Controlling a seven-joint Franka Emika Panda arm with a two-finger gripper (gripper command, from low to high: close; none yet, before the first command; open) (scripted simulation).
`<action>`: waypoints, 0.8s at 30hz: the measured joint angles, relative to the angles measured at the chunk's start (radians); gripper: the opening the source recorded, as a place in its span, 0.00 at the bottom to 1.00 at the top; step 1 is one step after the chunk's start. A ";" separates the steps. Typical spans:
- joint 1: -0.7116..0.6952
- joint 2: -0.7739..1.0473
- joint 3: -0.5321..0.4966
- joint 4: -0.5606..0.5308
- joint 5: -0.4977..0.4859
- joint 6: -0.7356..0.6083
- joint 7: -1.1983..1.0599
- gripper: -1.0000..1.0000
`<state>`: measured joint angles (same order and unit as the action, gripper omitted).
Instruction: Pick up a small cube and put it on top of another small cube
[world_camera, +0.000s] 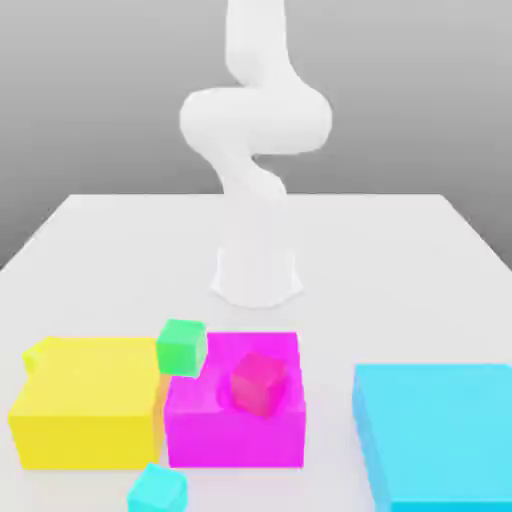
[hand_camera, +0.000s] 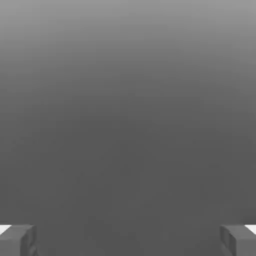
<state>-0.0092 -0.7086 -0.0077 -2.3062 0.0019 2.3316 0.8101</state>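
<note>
teal cube (world_camera: 157, 489): bottom edge, left of centre, on the table (world_camera: 400, 260), apart from pink cube (world_camera: 259, 381) up-right on the magenta block (world_camera: 235, 430). gripper (hand_camera: 128, 240): fingers (hand_camera: 17, 239) spread wide, empty.

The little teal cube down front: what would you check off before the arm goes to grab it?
1. Claw open and holding nothing: ok.
2. Teal cube free on the table, nothing on top: ok.
3. Pink cube has a level top for stacking: not ok, it sits tilted on the magenta block.
4. Green cube clear of the pink one: ok, apart.
5. Claw above the teal cube: not ok.
</note>
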 joint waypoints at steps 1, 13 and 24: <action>-0.004 0.039 -0.004 -0.003 0.001 0.014 0.004 0.50; -0.047 0.477 -0.045 -0.032 0.017 0.165 0.047 0.50; -0.095 0.877 -0.075 -0.059 0.048 0.303 0.075 0.50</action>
<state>-0.1042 0.1679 -0.0826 -2.3650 0.0502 2.6349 0.8853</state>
